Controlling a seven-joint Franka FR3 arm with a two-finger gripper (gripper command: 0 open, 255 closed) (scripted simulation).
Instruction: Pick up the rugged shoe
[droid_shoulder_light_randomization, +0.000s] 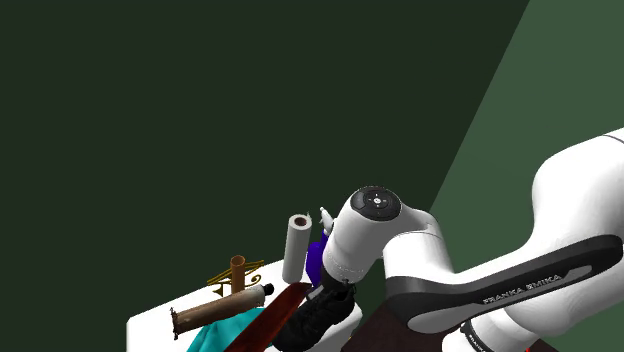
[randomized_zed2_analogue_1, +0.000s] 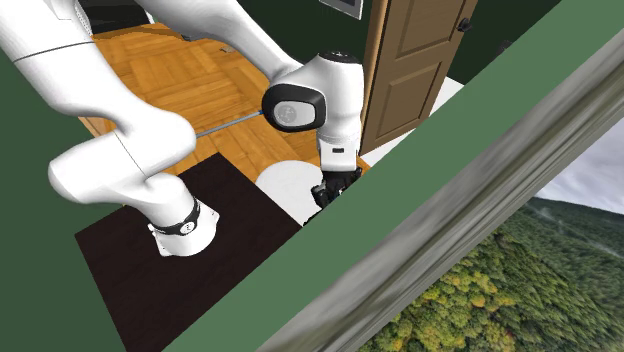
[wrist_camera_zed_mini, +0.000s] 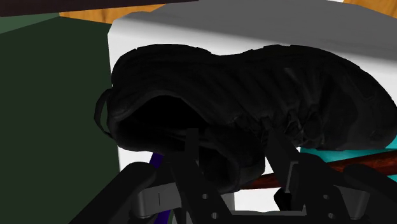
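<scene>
The Franka arm looms in from the shoulder view's right, its wrist bent down over a cluttered white table. The black rugged shoe sits at the table's right edge. A white roll and a purple spray bottle stand farther off, and a teal cloth and a brown rod lie to the left.

In the second exterior view a green wall fills the foreground. Past it, the gripper hangs low at the right of the table, with a wooden door beyond.

In the wrist view the black fingers stand well apart in front of the shoe. One is at its ankle opening and the other is near the laces, so they straddle the near side of the upper. Nothing is gripped, and the shoe rests flat on the tabletop.

The grasp itself appears to be the step in hand. The next move likely calls for closing squarely on that side wall. A straight lift should then keep the shoe clear of the cloth and rod just beside it.
</scene>
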